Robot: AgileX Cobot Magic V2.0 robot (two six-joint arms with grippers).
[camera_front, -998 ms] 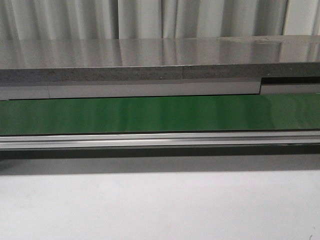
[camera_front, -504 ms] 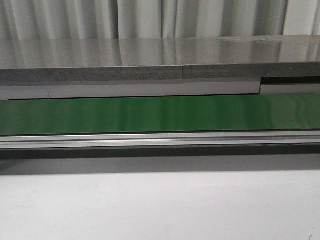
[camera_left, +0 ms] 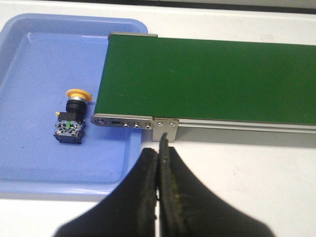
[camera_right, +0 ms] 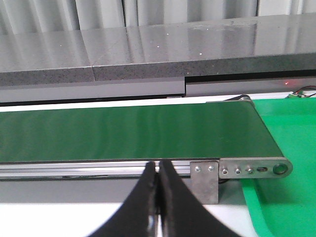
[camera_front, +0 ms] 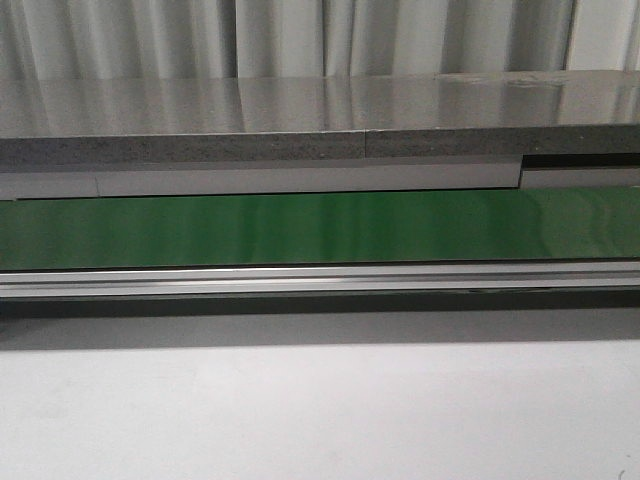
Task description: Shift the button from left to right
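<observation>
Left end effector (camera_left: 158,168): fingers pressed together, clenched on nothing, above the white desk (camera_left: 247,168) near the end of the green conveyor belt (camera_left: 207,74). Right end effector (camera_right: 158,180): likewise clenched, empty, in front of the belt's metal rail (camera_right: 74,169). Button (camera_left: 72,116) lies on its side in the blue tray (camera_left: 29,163), yellow cap just beside the belt's end. Green tray (camera_right: 289,143) sits by the belt's other end.

Ahead of my left end effector a green conveyor belt (camera_left: 207,79) runs across the white worktop (camera_left: 247,168), its metal side rail (camera_left: 133,122) just beyond my fingertips. A blue tray (camera_left: 29,163) lies beside that belt end. Past my right end effector, a green tray (camera_right: 291,197) sits under the belt's other end, a grey stone ledge (camera_right: 148,54) and pale curtains (camera_right: 98,15) behind.
</observation>
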